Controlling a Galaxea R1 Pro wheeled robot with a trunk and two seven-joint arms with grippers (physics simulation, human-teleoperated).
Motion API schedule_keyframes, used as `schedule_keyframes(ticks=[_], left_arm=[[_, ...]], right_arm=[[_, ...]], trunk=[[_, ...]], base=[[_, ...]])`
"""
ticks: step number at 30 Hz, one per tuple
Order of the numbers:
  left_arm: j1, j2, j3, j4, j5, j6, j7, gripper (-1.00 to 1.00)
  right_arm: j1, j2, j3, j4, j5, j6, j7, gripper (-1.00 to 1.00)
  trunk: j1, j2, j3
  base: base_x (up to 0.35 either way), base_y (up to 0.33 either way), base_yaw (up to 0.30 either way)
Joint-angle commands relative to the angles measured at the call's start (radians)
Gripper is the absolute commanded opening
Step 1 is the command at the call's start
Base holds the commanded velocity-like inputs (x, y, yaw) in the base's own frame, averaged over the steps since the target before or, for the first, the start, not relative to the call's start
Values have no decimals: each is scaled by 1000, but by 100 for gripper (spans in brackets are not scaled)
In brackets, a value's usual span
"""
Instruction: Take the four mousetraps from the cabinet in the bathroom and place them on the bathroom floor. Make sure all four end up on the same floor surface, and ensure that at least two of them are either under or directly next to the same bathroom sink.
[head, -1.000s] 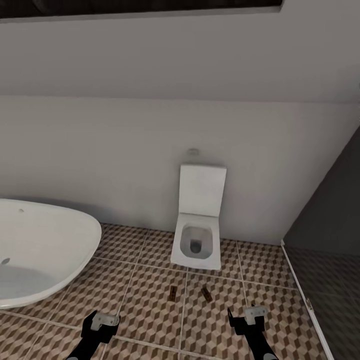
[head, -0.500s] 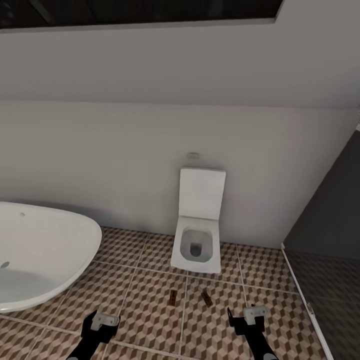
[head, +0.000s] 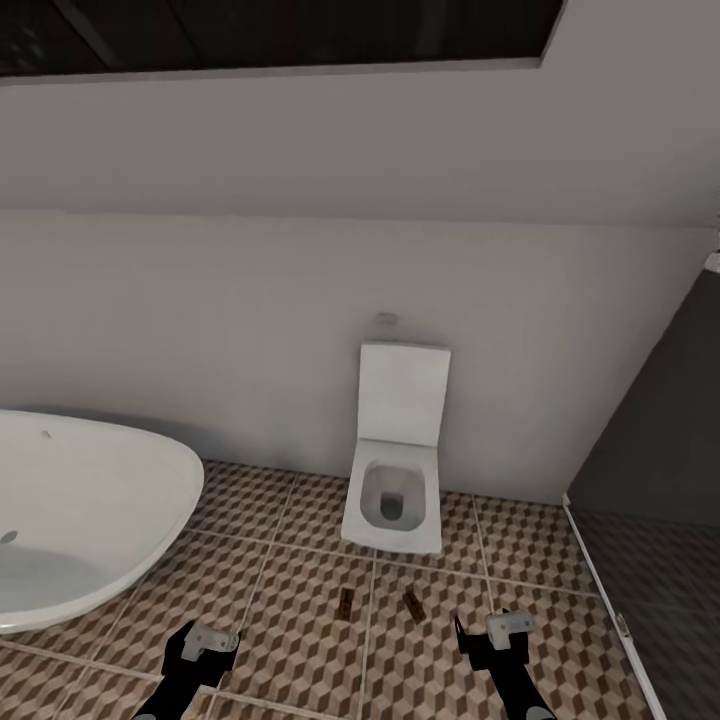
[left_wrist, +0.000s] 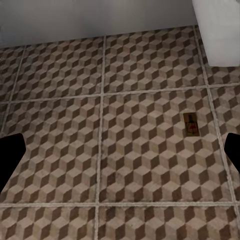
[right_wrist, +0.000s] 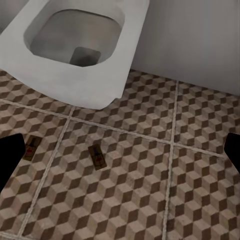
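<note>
Tan-brown mousetraps (head: 346, 603) (head: 412, 603) lie flat on the cube-patterned bathroom floor (head: 290, 590), ahead of and between the fingers of both grippers; left gripper (head: 201, 647) and right gripper (head: 490, 636) spread wide, empty; toilet (head: 394, 500) bowl holds nothing.

The bathroom floor (head: 290, 590) has brown and beige cube tiles. Two mousetraps (head: 346, 603) (head: 412, 602) lie flat on it, low in the middle of the head view, near each other but apart, just below the white toilet (head: 394, 500).
</note>
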Motion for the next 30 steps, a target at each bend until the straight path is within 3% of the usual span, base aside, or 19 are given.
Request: schedule_keyframes(ticks=[1, 30], left_arm=[[-1, -1, -8, 2, 10, -3, -5, 100], [-1, -2, -8, 3, 10, 0, -5, 100]], right_arm=[[-1, 0, 9, 1, -10, -3, -2, 100], [-1, 11, 9, 2, -10, -2, -2, 100]], trunk=[[1, -2, 0], [1, -2, 46]], base=[[0, 0, 0], [0, 0, 0]])
